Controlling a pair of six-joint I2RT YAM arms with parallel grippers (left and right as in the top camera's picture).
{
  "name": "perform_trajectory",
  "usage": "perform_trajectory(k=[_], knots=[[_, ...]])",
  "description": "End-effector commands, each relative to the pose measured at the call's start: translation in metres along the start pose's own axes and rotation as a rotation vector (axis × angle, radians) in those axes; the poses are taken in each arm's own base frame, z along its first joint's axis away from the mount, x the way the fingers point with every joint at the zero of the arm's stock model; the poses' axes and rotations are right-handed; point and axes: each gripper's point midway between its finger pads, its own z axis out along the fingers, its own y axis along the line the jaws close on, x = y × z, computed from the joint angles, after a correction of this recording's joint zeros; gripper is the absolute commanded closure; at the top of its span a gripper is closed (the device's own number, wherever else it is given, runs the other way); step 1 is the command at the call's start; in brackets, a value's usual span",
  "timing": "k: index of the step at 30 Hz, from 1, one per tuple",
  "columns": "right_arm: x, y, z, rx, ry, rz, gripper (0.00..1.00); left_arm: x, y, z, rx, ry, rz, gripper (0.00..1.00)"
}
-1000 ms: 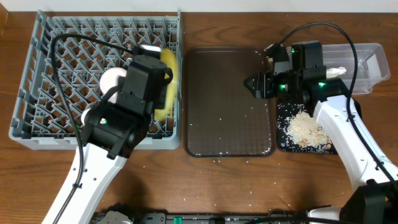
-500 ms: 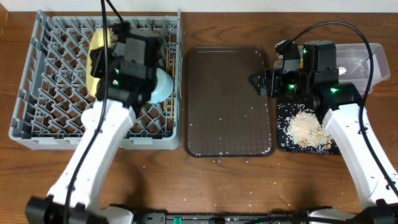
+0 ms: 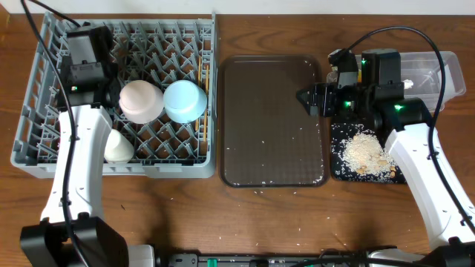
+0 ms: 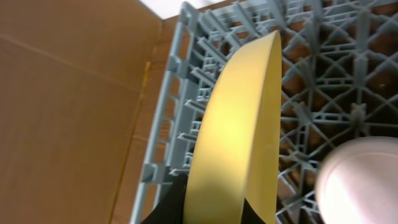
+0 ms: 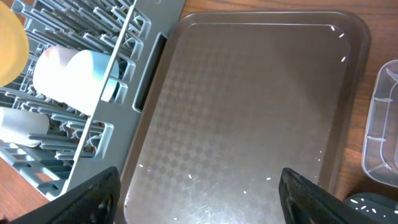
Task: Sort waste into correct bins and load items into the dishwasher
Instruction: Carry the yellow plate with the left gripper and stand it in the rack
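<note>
straight down from above the table: grey rack point(image 3: 148, 169) at left, brown tray point(image 3: 271, 119) centre. left wrist, very close along yellow plate point(image 4: 239, 137) edge, down onto rack's outer wall. right wrist, low over tray, facing rack; both shared with overhead.

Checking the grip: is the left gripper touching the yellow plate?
Touching. Left wrist view: the left gripper clamps the yellow plate, a dark fingertip against each face.
</note>
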Motion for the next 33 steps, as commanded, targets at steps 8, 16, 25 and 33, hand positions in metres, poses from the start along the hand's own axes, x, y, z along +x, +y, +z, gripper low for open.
perform_trajectory(k=[8,16,25,33], knots=[[-0.002,0.001,-0.003,0.0,-0.007,0.01,0.19,0.016,-0.04,0.044,0.08,0.076,0.065,0.92],[0.0,0.0,-0.003,0.001,0.002,0.015,0.19,0.008,-0.045,0.044,0.054,0.055,0.071,0.77],[0.002,0.0,-0.003,0.002,0.01,0.018,0.19,0.01,-0.011,0.042,-0.143,0.079,-0.046,0.93],[0.002,0.0,-0.003,0.002,0.009,0.018,0.19,0.0,-0.04,0.045,0.033,0.025,0.021,0.92]])
